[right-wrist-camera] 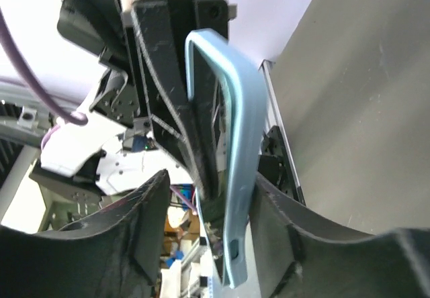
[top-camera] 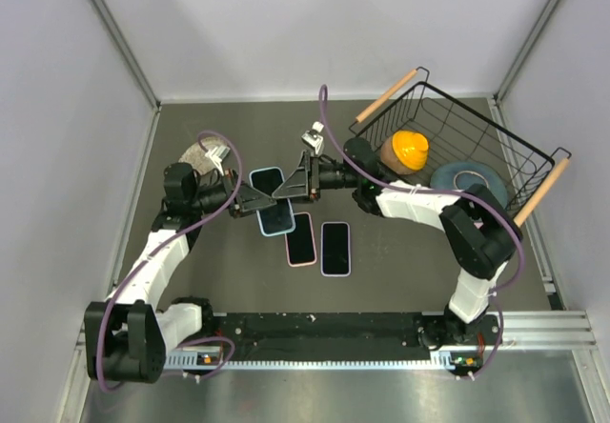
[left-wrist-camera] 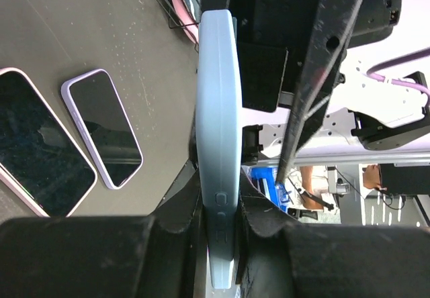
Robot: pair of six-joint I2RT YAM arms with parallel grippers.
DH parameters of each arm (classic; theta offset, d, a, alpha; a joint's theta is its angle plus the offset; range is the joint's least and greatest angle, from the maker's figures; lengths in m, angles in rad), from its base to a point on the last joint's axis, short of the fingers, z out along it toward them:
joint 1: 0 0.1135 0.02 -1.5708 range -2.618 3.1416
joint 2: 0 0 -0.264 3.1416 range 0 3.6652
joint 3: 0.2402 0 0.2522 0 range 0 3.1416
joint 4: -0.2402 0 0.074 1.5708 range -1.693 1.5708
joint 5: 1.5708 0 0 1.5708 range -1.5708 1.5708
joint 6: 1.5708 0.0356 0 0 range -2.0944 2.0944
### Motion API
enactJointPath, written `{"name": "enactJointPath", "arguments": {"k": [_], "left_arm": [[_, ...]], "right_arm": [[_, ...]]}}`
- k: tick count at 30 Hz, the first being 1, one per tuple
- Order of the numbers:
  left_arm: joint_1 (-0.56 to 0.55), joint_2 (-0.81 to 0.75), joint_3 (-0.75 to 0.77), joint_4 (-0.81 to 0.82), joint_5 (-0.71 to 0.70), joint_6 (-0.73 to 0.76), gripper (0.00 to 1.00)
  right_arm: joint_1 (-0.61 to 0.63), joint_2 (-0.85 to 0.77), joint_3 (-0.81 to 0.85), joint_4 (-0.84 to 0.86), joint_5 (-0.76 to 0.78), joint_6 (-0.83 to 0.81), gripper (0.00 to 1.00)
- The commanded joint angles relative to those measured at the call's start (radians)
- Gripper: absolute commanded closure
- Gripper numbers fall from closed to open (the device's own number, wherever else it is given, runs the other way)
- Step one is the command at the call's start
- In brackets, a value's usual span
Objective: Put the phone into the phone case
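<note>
Between the fingers of the left gripper [left-wrist-camera: 220, 201] sits the light blue phone case [left-wrist-camera: 218, 123], edge-on to that wrist camera. The jaws are clamped on its two broad faces about midway along its length. Most of the case sticks out on either side of the fingertips, which I judge is meant to leave it free for the other arm to work on.

Facing it head-on, the right gripper [right-wrist-camera: 211, 187] has its fingers on either side of the same case. One finger lies against the case's back. The other stands off from the open face, with a black finger of the left gripper in the gap. Whether the right jaws are pressing or only straddling, I cannot tell.

Inside the case's raised rim, on the side towards that stand-off finger, something dark shows. It may be the phone, but I cannot tell that it is, nor whether it is seated. From above, a dark phone [top-camera: 267, 180] with a blue edge appears just beyond where the two grippers meet, and its relation to the held case is unclear.

Towards the front and on the right gripper's side, on the table [left-wrist-camera: 80, 29], a pink-cased phone [left-wrist-camera: 37, 143] and a lavender-cased phone [left-wrist-camera: 104, 127] lie flat, side by side and apart from both tools.
</note>
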Motion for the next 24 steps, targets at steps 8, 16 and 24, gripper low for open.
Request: {"name": "enactJointPath", "arguments": {"k": [8,16,24], "left_arm": [[-0.004,-0.042,0.018,0.062,-0.005,0.003,1.00],[-0.004,-0.020,-0.003,0.154,-0.006,-0.044,1.00],[-0.004,0.034,0.061,-0.134,-0.122,0.199,1.00]], "right_arm": [[0.009,-0.157,-0.195,0.166,-0.085,-0.028,0.40],[0.019,-0.145,-0.235,0.255,-0.072,0.022,0.45],[0.023,-0.132,-0.259,0.394,-0.035,0.147,0.76]]}}
